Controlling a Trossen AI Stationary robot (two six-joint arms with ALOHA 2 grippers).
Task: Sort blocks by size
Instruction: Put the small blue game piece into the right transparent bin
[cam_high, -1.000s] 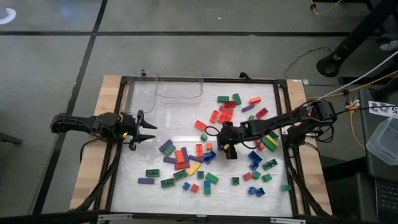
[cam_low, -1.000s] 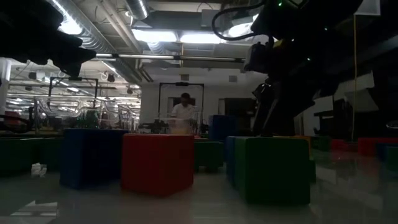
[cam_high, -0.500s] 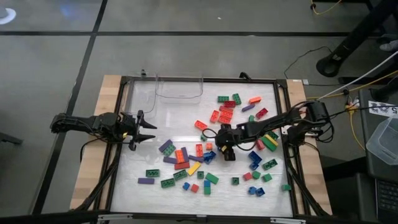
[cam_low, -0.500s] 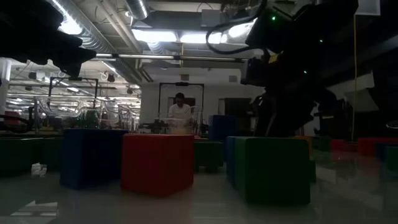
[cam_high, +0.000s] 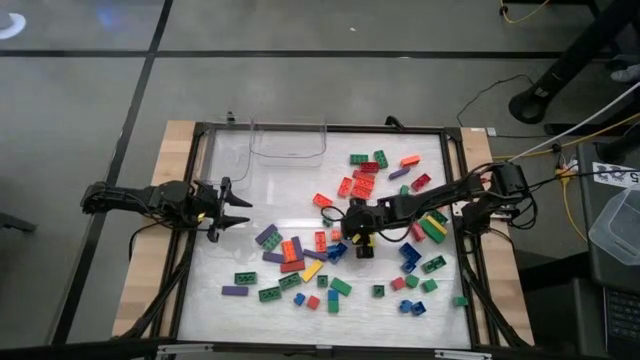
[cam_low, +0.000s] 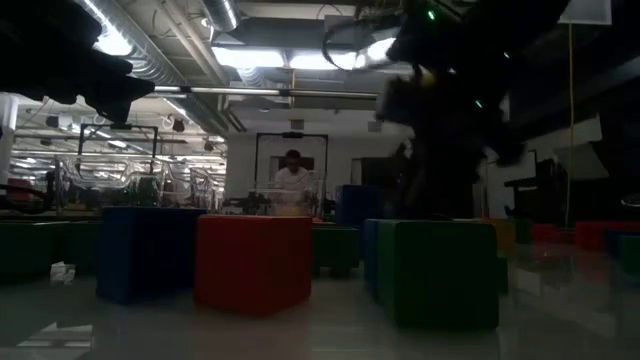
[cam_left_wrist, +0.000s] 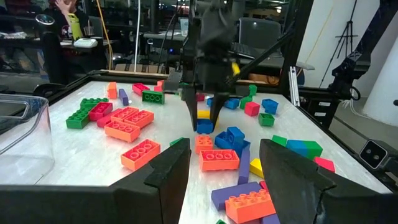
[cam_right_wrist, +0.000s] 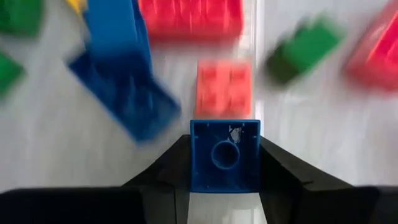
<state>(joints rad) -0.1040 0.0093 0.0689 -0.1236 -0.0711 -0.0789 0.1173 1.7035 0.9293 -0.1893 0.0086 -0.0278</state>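
Clearly the right gripper (cam_right_wrist: 224, 180) has a small square blue block (cam_right_wrist: 224, 155) pinched between its fingers, hollow underside (with its round tube) toward the wrist camera, presumably lifting it from the middle pile for sorting. Beyond lie glossy studded blocks (cam_high: 362, 183) scattered over the white table (cam_high: 230, 260); the left gripper (cam_high: 232, 209) waits open at the table's left edge.

White surface (cam_high: 250, 200) in a black frame: blocks (cam_high: 362, 184) scattered over its middle and right, left part bare; clear container (cam_high: 288, 141) at the far edge.
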